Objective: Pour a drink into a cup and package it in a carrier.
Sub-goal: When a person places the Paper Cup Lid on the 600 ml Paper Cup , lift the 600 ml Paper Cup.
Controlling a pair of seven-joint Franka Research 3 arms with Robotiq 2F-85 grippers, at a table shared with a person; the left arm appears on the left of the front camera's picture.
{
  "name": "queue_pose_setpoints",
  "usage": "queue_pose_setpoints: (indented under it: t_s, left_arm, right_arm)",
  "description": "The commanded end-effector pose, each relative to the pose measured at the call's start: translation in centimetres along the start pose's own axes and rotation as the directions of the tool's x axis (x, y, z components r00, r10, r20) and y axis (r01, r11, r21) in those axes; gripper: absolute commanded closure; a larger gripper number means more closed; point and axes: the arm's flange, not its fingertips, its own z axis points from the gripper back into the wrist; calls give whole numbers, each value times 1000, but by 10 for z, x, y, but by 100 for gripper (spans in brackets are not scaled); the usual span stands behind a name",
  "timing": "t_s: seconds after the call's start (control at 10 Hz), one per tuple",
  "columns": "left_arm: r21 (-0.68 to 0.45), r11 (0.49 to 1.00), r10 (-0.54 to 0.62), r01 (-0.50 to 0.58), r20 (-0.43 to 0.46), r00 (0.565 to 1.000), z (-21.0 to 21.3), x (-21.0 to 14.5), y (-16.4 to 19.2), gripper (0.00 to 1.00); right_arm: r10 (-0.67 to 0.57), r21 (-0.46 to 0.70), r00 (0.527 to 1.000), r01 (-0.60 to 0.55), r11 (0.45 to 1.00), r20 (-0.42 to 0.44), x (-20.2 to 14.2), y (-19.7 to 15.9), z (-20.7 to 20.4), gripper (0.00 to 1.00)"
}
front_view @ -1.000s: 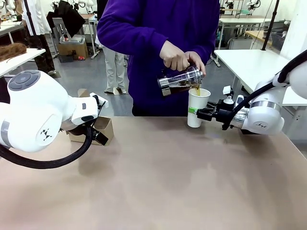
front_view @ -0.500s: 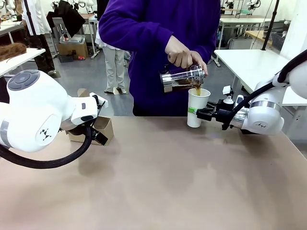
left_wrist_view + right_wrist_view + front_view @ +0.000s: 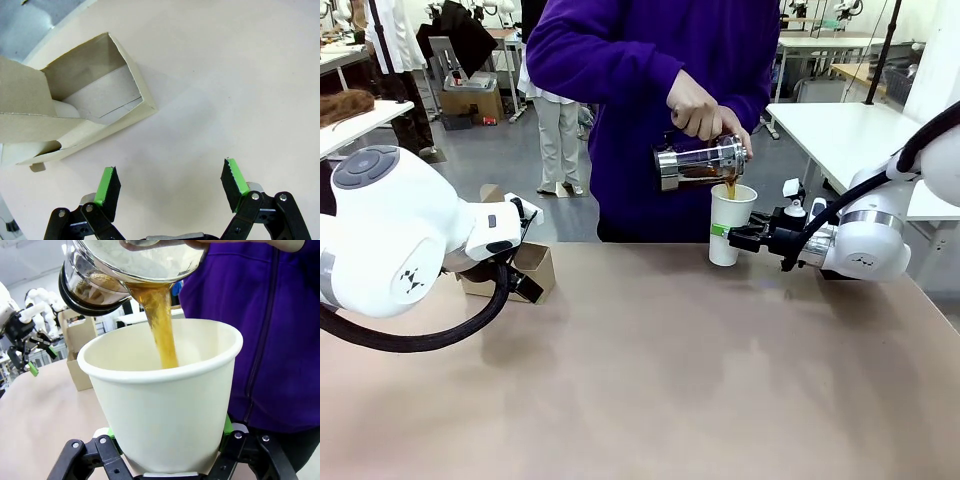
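A person in a purple top tilts a clear glass jug over the cup, and the drink runs in a brown stream from the jug into the cup. The tall white paper cup stands at the table's far edge. My right gripper is shut on its lower part, and its green pads press both sides. The brown cardboard carrier sits at the far left. My left gripper hovers open just beside the carrier, holding nothing.
The person's hand holds the jug from above. My bulky left arm hides part of the carrier. The tan tabletop stretches wide between the arms. Other tables stand beyond the far edge.
The person has shifted the jug slightly and levelled it a little while the pour goes on. Both arms have stayed where they were.
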Motion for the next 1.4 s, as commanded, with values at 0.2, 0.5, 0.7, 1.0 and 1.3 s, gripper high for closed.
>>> queue_pose_setpoints:
  t_s: [0.2, 0.5, 0.7, 1.0, 1.3]
  left_arm:
    - [-1, 1000, 0, 0, 1, 1000, 0, 0, 0, 0]
    - [-1, 1000, 0, 0, 1, 1000, 0, 0, 0, 0]
    - [-1, 1000, 0, 0, 1, 1000, 0, 0, 0, 0]
    - [-1, 1000, 0, 0, 1, 1000, 0, 0, 0, 0]
    - [-1, 1000, 0, 0, 1, 1000, 0, 0, 0, 0]
  right_arm:
    - [1, -1, 1000, -1, 1000, -1, 4, 5, 0, 20]
    - [1, -1, 1000, -1, 1000, -1, 4, 5, 0, 20]
    - [1, -1, 1000, -1, 1000, -1, 4, 5, 0, 20]
    - [1, -1, 1000, -1, 1000, -1, 4, 5, 0, 20]
    - [1, -1, 1000, -1, 1000, -1, 4, 5, 0, 20]
